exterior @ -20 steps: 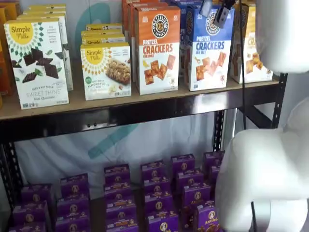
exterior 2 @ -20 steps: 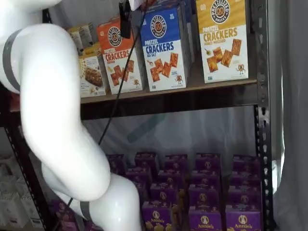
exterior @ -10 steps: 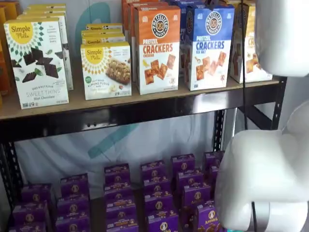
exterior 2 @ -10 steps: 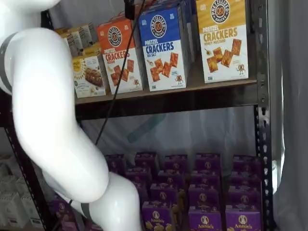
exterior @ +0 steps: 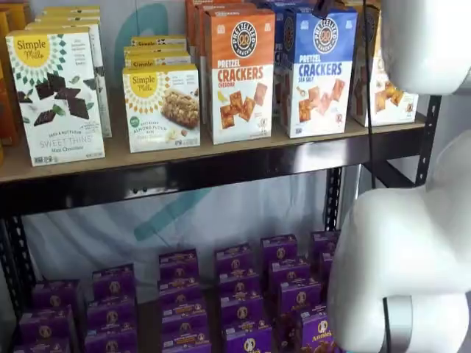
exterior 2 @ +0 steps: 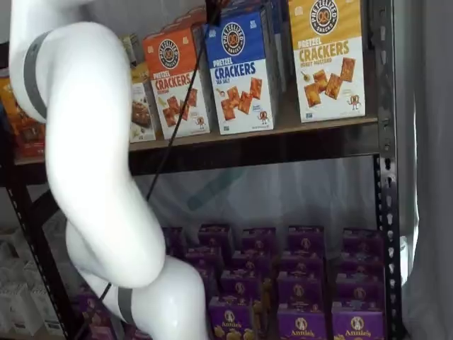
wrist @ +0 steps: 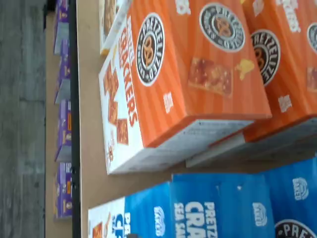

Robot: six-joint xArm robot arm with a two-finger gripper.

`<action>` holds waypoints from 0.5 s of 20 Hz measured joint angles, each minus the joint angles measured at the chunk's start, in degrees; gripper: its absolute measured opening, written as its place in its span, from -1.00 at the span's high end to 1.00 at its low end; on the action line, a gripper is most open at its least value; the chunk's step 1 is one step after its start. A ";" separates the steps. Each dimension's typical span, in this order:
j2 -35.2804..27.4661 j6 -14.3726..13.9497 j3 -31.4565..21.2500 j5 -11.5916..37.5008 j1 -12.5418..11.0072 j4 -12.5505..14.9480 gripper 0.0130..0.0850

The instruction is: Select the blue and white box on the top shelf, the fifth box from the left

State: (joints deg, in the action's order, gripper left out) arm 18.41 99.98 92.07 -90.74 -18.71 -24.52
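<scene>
The blue and white box (exterior: 318, 70) stands upright on the top shelf (exterior: 184, 149), between the orange Cheddar carton (exterior: 238, 73) and a yellow-topped carton (exterior: 383, 81). It shows in both shelf views (exterior 2: 241, 71). The wrist view shows its blue top (wrist: 218, 208) with the Cheddar carton (wrist: 178, 74) beside it. Only the dark tips of my gripper show, at the upper edge of both shelf views (exterior: 324, 6) (exterior 2: 212, 8), just above the blue box's front top corner. No gap between the fingers can be made out. They hold nothing that I can see.
Simple Mills cartons (exterior: 59, 92) (exterior: 160, 107) stand further left on the board. Several purple boxes (exterior: 235, 294) fill the level below. My white arm (exterior 2: 85, 142) and a black cable (exterior 2: 166, 152) hang in front of the shelves. A black upright (exterior 2: 386, 177) stands at the right.
The gripper has risen to the views' upper edge and moved sideways over the blue box. The white arm has swung with it. No box has moved.
</scene>
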 joint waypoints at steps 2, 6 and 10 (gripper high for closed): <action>-1.03 0.37 0.10 0.56 0.32 0.84 -1.00; -2.58 0.85 0.40 0.41 0.85 2.47 -1.00; -3.98 1.18 1.24 -0.82 1.06 3.69 -1.00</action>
State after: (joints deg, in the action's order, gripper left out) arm 14.43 101.16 93.31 -91.56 -17.65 -20.83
